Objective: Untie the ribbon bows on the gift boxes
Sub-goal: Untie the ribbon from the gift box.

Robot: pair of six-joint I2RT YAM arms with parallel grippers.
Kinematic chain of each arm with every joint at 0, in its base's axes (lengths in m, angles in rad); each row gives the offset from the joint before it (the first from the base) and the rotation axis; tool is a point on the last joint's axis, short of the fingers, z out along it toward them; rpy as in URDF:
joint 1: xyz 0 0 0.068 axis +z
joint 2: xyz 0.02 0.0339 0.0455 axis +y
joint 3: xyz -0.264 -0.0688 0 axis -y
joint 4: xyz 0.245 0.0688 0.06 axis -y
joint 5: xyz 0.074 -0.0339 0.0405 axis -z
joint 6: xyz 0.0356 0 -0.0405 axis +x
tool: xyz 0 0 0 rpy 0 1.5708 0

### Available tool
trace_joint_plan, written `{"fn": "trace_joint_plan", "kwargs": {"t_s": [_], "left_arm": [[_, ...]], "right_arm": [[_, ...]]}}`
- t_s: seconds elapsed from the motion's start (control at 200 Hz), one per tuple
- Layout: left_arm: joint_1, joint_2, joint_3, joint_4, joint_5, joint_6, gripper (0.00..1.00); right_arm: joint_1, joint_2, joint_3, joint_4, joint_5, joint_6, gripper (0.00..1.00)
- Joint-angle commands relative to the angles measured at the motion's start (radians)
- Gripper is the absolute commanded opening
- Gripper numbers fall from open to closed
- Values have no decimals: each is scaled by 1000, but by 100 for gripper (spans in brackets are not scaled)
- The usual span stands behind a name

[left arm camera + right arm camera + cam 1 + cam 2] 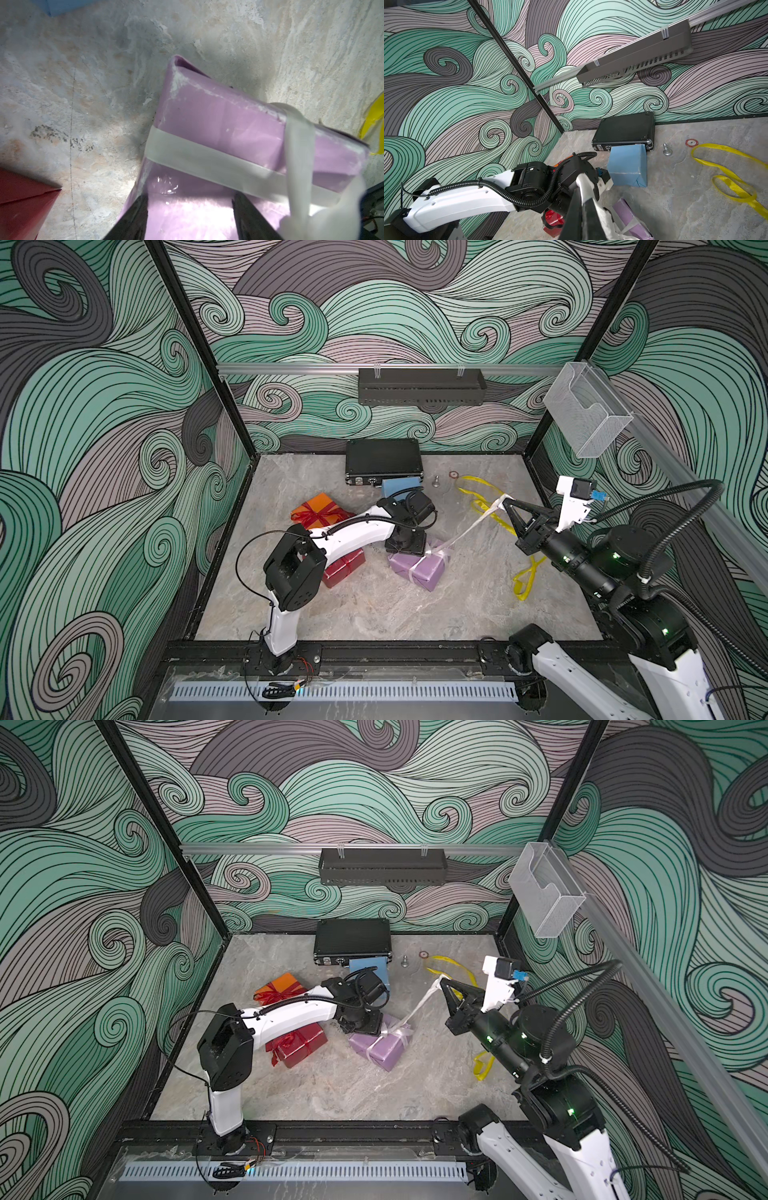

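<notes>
My left gripper (405, 549) (190, 197) stands open, its fingers spread on top of the lilac gift box (417, 568) (218, 124). The silvery white ribbon (469, 526) (207, 158) wraps that box. One tail runs taut up to my right gripper (505, 499) (580, 188), which is shut on it. In both top views red ribbon bows stay tied on the orange box (318, 506) and the glossy red box (301, 1044). The light blue box (397, 487) (627, 164) carries no ribbon. A yellow ribbon (478, 489) (726, 182) lies loose on the table.
A flat black case (382, 460) sits against the back wall, touching the blue box. A small metal piece (435, 482) and a round chip (453, 475) lie beside it. A black tray (419, 385) and a clear bin (582, 414) hang on the wall rails.
</notes>
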Motion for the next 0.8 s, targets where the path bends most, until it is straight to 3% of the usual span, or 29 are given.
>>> {"fn": "trace_joint_plan", "kwargs": {"t_s": [0.0,0.235,0.48,0.796], "left_arm": [[-5,125,-66,-72,-22,17,65],[-5,100,-66,-74,-37,20,65],[-8,-8,-119,32,49,33,68],[-11,-187,-229,243,208,60,78]], "right_arm": [[-5,-20,21,31,30,-14,0],[-5,-40,2,-20,112,-34,0],[-5,-3,-149,-159,182,6,0],[-25,129,-308,-258,227,41,13]]}}
